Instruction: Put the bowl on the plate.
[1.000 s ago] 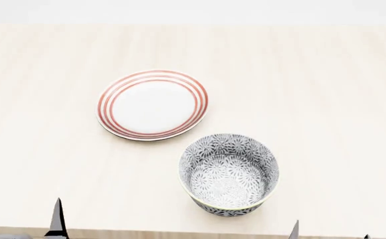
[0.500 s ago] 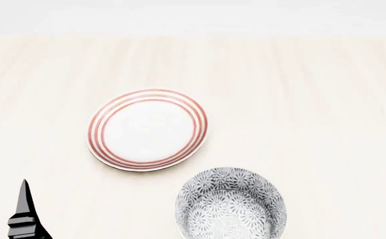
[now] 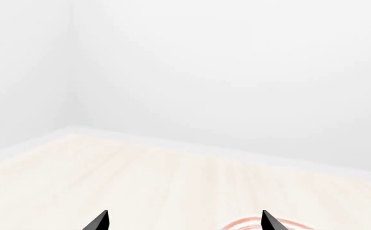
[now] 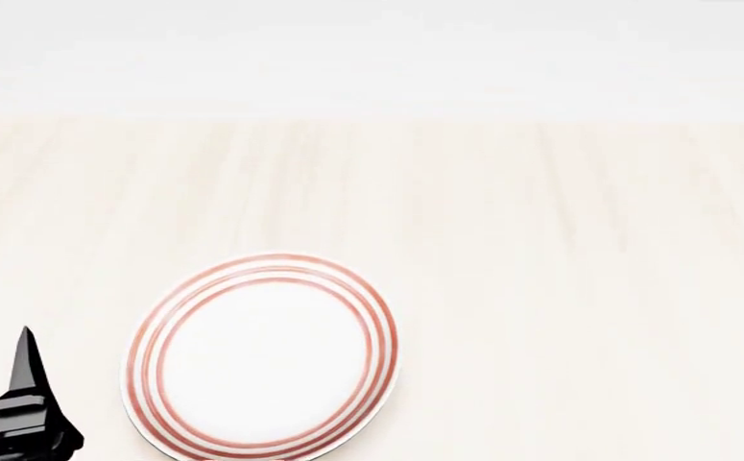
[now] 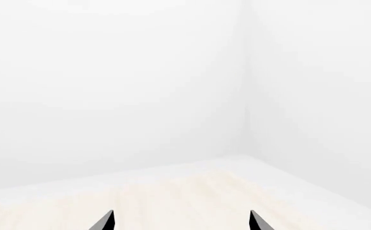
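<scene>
The plate, white with three red rings, lies on the pale wooden table low in the head view, left of centre. Its red rim also shows as a sliver in the left wrist view. The bowl is out of view in every frame. My left gripper is open with nothing between its black fingertips; one fingertip stands just left of the plate. My right gripper is open and empty over bare tabletop, and only a dark sliver of it shows in the head view's lower right corner.
The table's far edge meets a plain white wall. A room corner shows in the right wrist view, and another corner shows in the left wrist view.
The head view has shifted: the plate has slid down the picture and the bowl has dropped out past its lower edge. The left fingertip now shows beside the plate.
</scene>
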